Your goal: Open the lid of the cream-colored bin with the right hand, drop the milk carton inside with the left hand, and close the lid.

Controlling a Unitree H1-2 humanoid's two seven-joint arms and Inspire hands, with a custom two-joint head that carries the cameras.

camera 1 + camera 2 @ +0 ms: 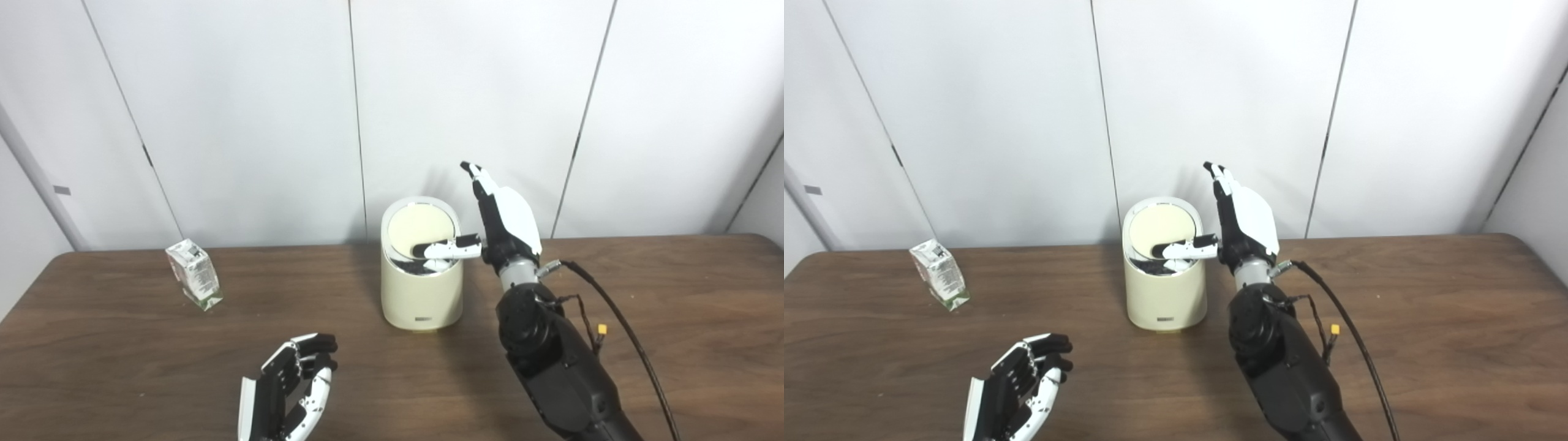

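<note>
Here the cream-colored bin (421, 288) stands upright near the middle of the dark wooden table (674, 318), toward its far edge. Its round lid (419, 231) is closed, so the pale top faces the cameras and a dark shiny strip shows at the near rim.

The right robot hand (499, 220) is just to the right of the bin, raised above its rim, with the fingers (484, 177) pointing up and spread open. Its thumb (446, 248) reaches left across the bin's mouth and touches the near edge of the closed lid (it presses on the lid rather than clasping it). A black cable (618, 318) loops from the wrist down over the table on the right.

The milk carton (195, 273) sits on the table at the far left, well apart from the bin, leaning slightly, with nothing touching it.

The left robot hand (291, 386) hovers low at the near edge, left of centre, palm turned inward, fingers loosely curled but apart, holding nothing. It is well apart from both carton and bin.
</note>
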